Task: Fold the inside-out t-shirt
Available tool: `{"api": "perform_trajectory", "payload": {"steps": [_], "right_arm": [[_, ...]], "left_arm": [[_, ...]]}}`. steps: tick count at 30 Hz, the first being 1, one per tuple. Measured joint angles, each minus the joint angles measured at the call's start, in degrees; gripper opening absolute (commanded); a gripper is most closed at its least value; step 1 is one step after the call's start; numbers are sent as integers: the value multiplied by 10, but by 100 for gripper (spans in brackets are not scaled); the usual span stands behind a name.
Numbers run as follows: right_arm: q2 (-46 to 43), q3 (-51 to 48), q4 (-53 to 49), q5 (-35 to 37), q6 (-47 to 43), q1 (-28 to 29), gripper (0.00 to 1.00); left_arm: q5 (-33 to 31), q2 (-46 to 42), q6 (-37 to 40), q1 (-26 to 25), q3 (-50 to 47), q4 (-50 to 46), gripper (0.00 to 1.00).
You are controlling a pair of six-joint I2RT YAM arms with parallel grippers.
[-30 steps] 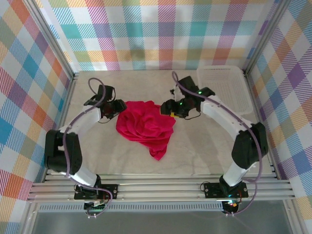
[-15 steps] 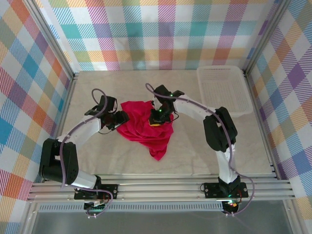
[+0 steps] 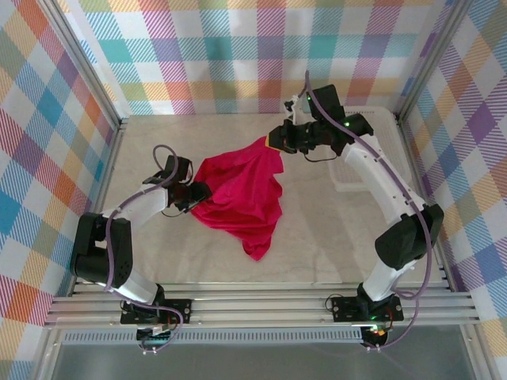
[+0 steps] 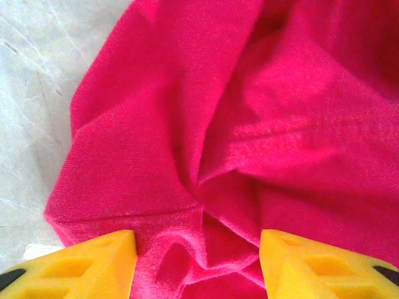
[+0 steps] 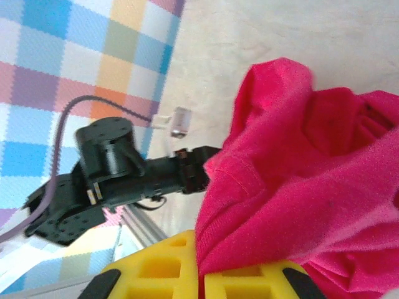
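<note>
The inside-out t-shirt (image 3: 242, 194) is a bright red cloth, pulled into a slanted sheet between the two arms. My right gripper (image 3: 275, 141) is raised near the back of the table, shut on the t-shirt's upper corner. In the right wrist view its yellow fingers (image 5: 162, 268) meet with red cloth (image 5: 299, 187) pinched between them. My left gripper (image 3: 196, 193) sits low at the t-shirt's left edge. In the left wrist view its yellow fingertips (image 4: 93, 261) stand apart, with bunched red cloth (image 4: 206, 156) lying between and beyond them, not pinched.
A white plastic basket (image 3: 390, 136) stands at the back right, partly behind the right arm. Checked walls close in the left, back and right sides. Bare marble tabletop (image 3: 333, 237) lies in front of the t-shirt. The left arm (image 5: 118, 168) shows in the right wrist view.
The right gripper came down onto the t-shirt's middle, shut on it, then lifted it up and back to the right, stretching the cloth. The left gripper stayed at the left edge.
</note>
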Motion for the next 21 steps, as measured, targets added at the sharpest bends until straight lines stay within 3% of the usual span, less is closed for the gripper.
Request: {"api": "perform_trajectory", "payload": {"steps": [9,15,21], "right_arm": [[38,-7,-3,-17,9,3,0],[35,-28,-24,70,-5,-16,0],[-38,-81,-24,133,-7,-93,0]], "left_arm": [[18,-2,5,0,15,-4,59],[-1,-34,20,0,10,-25,61],[-16,-41,33,0,9,-35,61]]}}
